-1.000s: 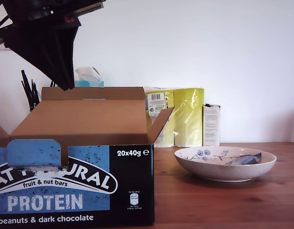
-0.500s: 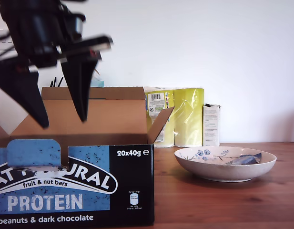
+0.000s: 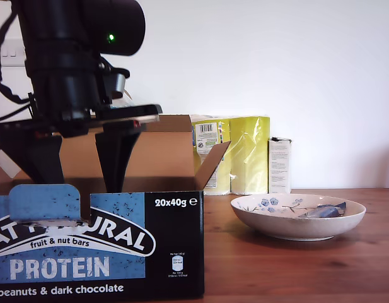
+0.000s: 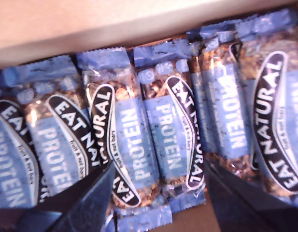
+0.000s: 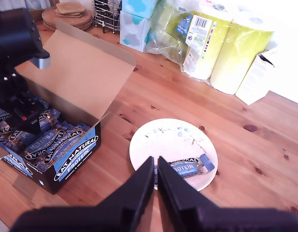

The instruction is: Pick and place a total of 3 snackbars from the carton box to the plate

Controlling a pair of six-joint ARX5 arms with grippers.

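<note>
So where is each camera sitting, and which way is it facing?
Exterior view: low at table level, facing the carton box front, the plate and my first gripper.
First wrist view: inside the box, above the snackbars, fingers apart.
Second wrist view: high above the plate, my second gripper closed.
All views show snackbars.

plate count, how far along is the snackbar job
Done: one snackbar lies on the plate. In hand: my first gripper, open and empty, is down in the carton box over the packed bars. My second gripper hangs shut above the plate. Left: two more bars.
</note>
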